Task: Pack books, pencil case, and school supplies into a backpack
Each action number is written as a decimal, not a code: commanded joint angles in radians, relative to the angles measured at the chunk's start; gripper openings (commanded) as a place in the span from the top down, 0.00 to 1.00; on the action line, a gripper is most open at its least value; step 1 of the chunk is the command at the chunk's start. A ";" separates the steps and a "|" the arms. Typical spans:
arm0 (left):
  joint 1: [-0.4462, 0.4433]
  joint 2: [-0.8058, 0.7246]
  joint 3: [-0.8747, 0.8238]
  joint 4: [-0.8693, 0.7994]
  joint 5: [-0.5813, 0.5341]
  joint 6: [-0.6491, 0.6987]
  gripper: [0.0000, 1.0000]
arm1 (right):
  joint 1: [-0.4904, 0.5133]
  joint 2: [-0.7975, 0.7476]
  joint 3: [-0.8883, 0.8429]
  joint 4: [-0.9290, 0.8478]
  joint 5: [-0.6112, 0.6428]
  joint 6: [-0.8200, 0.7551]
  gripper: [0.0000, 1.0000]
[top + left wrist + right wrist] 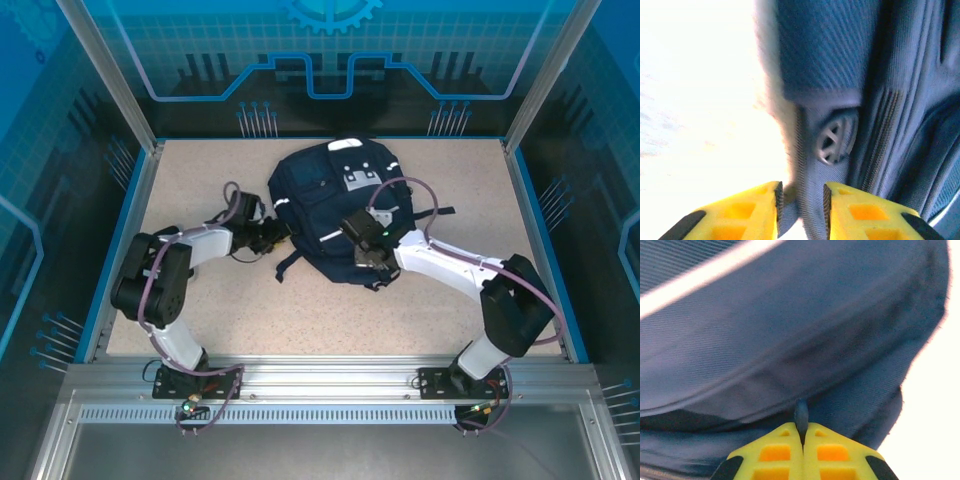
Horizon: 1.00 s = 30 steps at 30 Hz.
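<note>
The navy backpack point(330, 205) lies flat in the middle of the table, white patches toward the far side. My left gripper point(274, 236) is at its left edge; in the left wrist view the gripper point(800, 194) stands a little open, with a woven dark strap point(812, 165) running between the yellow fingers point(860, 210) below a round grey plastic fitting point(836, 142). My right gripper point(370, 258) rests on the bag's near right part. There the gripper point(801, 426) is shut on a small dark blue pull tab point(801, 412) of the backpack point(790, 340). Some of the school supplies show at the table's left side, partly hidden by my left arm.
Dark straps point(288, 265) trail from the bag's near left corner onto the speckled table point(300, 310). Metal frame posts point(110, 90) and blue side rails point(545, 230) border the table. Open tabletop lies in front of the bag, between the two arms.
</note>
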 commanded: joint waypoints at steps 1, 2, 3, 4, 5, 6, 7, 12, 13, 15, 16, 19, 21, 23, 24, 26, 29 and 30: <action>0.073 -0.088 0.000 -0.131 -0.028 0.108 0.57 | 0.044 0.064 0.088 0.118 -0.098 -0.083 1.00; 0.088 -0.113 -0.014 -0.141 -0.031 0.115 0.51 | 0.050 0.087 0.110 0.142 -0.138 -0.084 1.00; 0.100 -0.135 -0.027 -0.146 -0.036 0.122 0.47 | 0.053 0.106 0.127 0.158 -0.167 -0.079 1.00; 0.119 -0.161 -0.048 -0.154 -0.043 0.121 0.43 | 0.058 0.123 0.144 0.184 -0.195 -0.070 1.00; 0.138 -0.188 -0.070 -0.156 -0.043 0.117 0.39 | 0.061 0.140 0.156 0.216 -0.226 -0.065 1.00; 0.153 -0.208 -0.084 -0.160 -0.034 0.113 0.37 | 0.061 0.153 0.165 0.240 -0.258 -0.060 1.00; 0.166 -0.230 -0.101 -0.165 -0.020 0.111 0.35 | 0.061 0.168 0.179 0.264 -0.288 -0.048 1.00; 0.178 -0.348 -0.169 -0.176 0.029 0.070 0.29 | 0.063 0.255 0.276 0.329 -0.414 -0.039 1.00; 0.178 -0.371 -0.184 -0.172 0.047 0.050 0.29 | 0.065 0.272 0.297 0.333 -0.434 -0.038 1.00; 0.178 -0.416 -0.213 -0.153 0.089 0.006 0.28 | 0.068 0.295 0.317 0.346 -0.460 -0.029 1.00; 0.178 -0.438 -0.226 -0.145 0.118 -0.020 0.28 | 0.070 0.302 0.320 0.354 -0.469 -0.022 1.00; 0.177 -0.506 -0.259 -0.107 0.188 -0.085 0.27 | 0.077 0.302 0.315 0.364 -0.473 -0.017 1.00; 0.172 -0.538 -0.280 -0.091 0.198 -0.128 0.27 | 0.081 0.297 0.305 0.367 -0.471 -0.015 1.00; 0.161 -0.559 -0.296 -0.080 0.205 -0.160 0.28 | 0.084 0.292 0.295 0.369 -0.465 -0.010 1.00; 0.154 -0.561 -0.301 -0.080 0.203 -0.171 0.28 | 0.085 0.289 0.290 0.371 -0.465 -0.008 1.00; 0.134 -0.561 -0.314 -0.060 0.197 -0.193 0.30 | 0.091 0.283 0.282 0.376 -0.464 -0.007 1.00; 0.103 -0.540 -0.323 -0.035 0.169 -0.212 0.32 | 0.100 0.273 0.271 0.375 -0.460 -0.006 1.00; 0.097 -0.528 -0.325 -0.033 0.158 -0.218 0.32 | 0.102 0.270 0.267 0.375 -0.460 -0.007 1.00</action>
